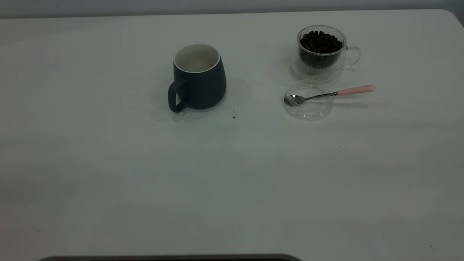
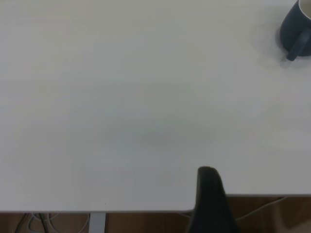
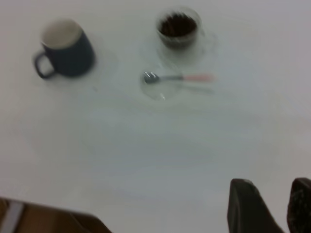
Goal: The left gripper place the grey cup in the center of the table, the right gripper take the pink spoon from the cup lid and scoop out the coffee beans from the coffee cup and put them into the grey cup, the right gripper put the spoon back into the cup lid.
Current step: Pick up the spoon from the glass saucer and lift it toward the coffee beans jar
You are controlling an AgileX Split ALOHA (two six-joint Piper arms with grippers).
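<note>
The grey cup [image 1: 199, 78] stands upright and empty left of the table's [image 1: 108, 163] centre, its handle toward the front left. It also shows in the left wrist view [image 2: 295, 29] and the right wrist view [image 3: 65, 48]. The coffee cup [image 1: 320, 54] holds coffee beans [image 1: 320, 41] at the back right. In front of it lies the cup lid [image 1: 308, 105] with the pink spoon [image 1: 337, 93] resting in it, handle pointing right. Neither gripper shows in the exterior view. The left gripper [image 2: 262, 177] hangs over the table's near edge with one finger [image 2: 210, 194] in view. The right gripper [image 3: 271, 187] is part shut, empty and far from the spoon [image 3: 182, 77].
The table's near edge [image 2: 146, 211] runs just under the left gripper, with cables and floor beyond it. A table corner [image 3: 48, 206] shows in the right wrist view. A dark strip [image 1: 170, 257] lies along the front edge. A few dark specks [image 1: 233, 117] lie by the grey cup.
</note>
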